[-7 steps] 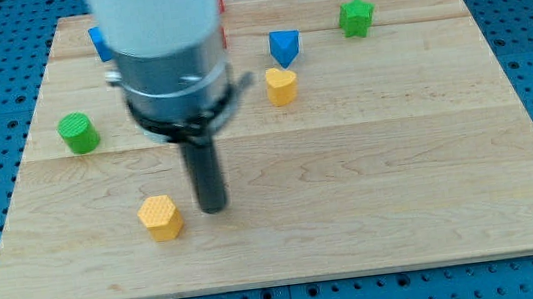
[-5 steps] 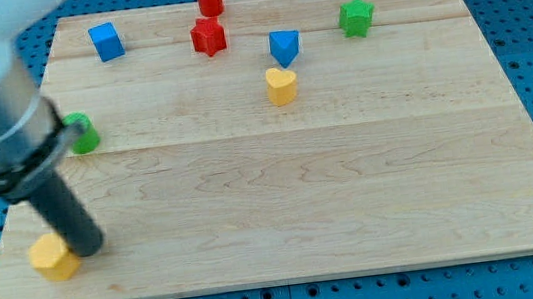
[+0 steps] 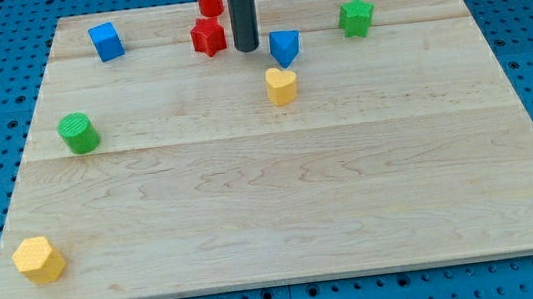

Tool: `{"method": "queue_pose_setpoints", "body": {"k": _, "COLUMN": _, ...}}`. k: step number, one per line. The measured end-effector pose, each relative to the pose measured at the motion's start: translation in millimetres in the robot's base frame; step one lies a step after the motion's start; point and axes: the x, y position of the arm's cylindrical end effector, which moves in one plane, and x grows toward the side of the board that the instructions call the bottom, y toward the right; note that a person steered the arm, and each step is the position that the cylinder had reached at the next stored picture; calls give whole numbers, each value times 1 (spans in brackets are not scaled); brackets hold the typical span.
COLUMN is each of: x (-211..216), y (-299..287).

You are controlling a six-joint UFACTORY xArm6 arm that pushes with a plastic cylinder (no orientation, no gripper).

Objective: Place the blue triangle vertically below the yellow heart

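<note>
In the camera view, the dark rod comes straight down from the frame's top centre, upright. My tip (image 3: 247, 48) rests on the wooden board (image 3: 352, 190) between the red star-like block (image 3: 207, 36) and the blue triangle (image 3: 284, 46), close to both; contact is unclear. It is a bare rod, holding nothing. The blue triangle sits just above the yellow heart (image 3: 281, 84), in the upper middle.

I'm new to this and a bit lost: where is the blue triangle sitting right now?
The blue triangle sits near the view's top, just above the yellow heart, with my tip close on its left.
</note>
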Motion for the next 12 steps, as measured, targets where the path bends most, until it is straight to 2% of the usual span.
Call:
{"method": "queue_pose_setpoints", "body": {"k": 1, "x": 1, "y": 57}}
{"method": "queue_pose_setpoints", "body": {"k": 2, "x": 50, "y": 101}}
{"method": "queue_pose_setpoints", "body": {"k": 3, "x": 66, "y": 110}}
{"method": "queue_pose_setpoints", "body": {"k": 4, "x": 11, "y": 131}}
{"method": "queue_pose_setpoints", "body": {"k": 5, "x": -3, "y": 81}}
{"method": "queue_pose_setpoints", "body": {"k": 7, "x": 62, "y": 25}}
{"method": "queue_pose_setpoints", "body": {"k": 8, "x": 97, "y": 18}}
{"method": "queue_pose_setpoints", "body": {"k": 10, "x": 79, "y": 59}}
{"method": "queue_pose_setpoints", "body": {"k": 11, "x": 127, "y": 87}}
{"method": "queue_pose_setpoints", "body": {"k": 12, "x": 177, "y": 85}}
